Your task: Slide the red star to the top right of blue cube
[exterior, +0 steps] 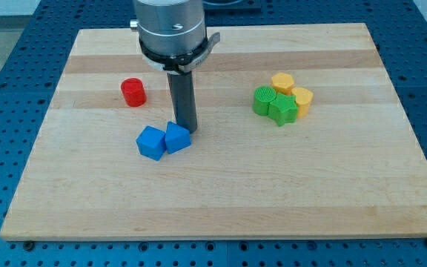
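Rod tool, a straight dark shaft hanging from a grey cylindrical mount, is standing upright over the wooden board [221,208], and my tip [187,131] is resting at board level just at the upper right edge of the right-hand blue block [177,137]; having no jaws, it is gripping nothing, and whether it is actually pressing on that block cannot be told. A second blue block [151,142] is sitting against the first on the view's left, the two touching. The red block [133,92], whose outline is looking more rounded than star-like at this size, is lying apart toward the view's upper left of the blue pair. Far to the view's right, two green blocks [274,104] and two yellow blocks [292,89] are sitting bunched together, touching one another.
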Motion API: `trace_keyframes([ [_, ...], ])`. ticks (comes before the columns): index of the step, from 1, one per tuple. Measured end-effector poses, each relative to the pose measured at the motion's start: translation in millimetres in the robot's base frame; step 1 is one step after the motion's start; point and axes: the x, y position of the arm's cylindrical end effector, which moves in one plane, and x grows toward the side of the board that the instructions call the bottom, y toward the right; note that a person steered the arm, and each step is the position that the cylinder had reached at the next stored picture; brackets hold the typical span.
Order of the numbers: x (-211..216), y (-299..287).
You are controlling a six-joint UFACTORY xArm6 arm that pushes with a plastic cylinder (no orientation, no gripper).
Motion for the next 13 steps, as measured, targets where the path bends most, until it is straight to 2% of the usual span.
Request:
trace_keyframes([
  [2,11,-20],
  [3,-6,-20],
  [4,-56,-17],
  [6,-116,21],
  [8,-201,23],
  [9,-203,23],
  [10,-190,-3],
  [11,-158,-25],
  [13,-146,-24],
])
